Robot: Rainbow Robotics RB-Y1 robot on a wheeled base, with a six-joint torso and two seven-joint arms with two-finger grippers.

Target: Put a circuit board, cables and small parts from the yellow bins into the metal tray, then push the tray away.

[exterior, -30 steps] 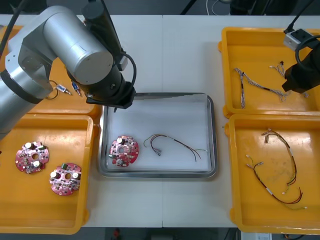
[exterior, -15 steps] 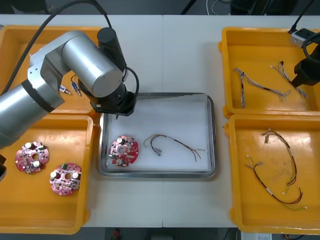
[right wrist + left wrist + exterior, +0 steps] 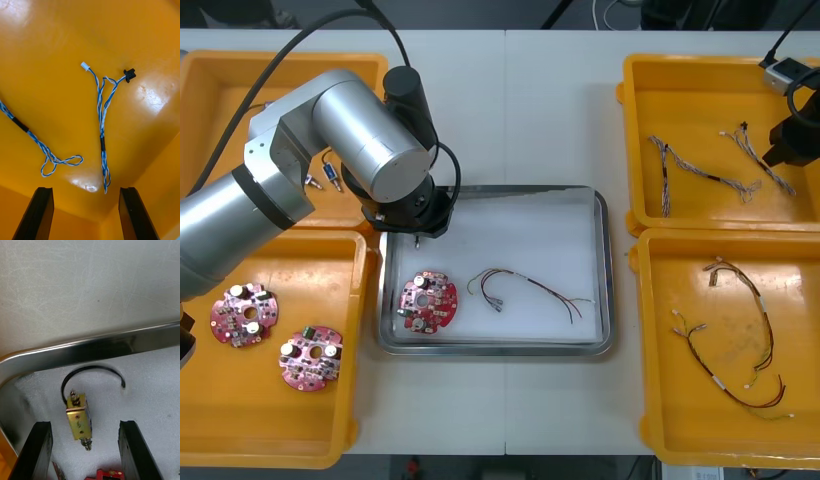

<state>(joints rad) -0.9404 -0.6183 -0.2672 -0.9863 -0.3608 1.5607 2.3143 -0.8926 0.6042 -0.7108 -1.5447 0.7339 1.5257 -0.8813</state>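
Small metal part between left hand spread fingers.

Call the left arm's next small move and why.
Probably lift the left gripper straight up and clear of the metal tray: its fingers stand open with gaps either side of the small metal part, which seems to lie released on the white liner by the corner rim.
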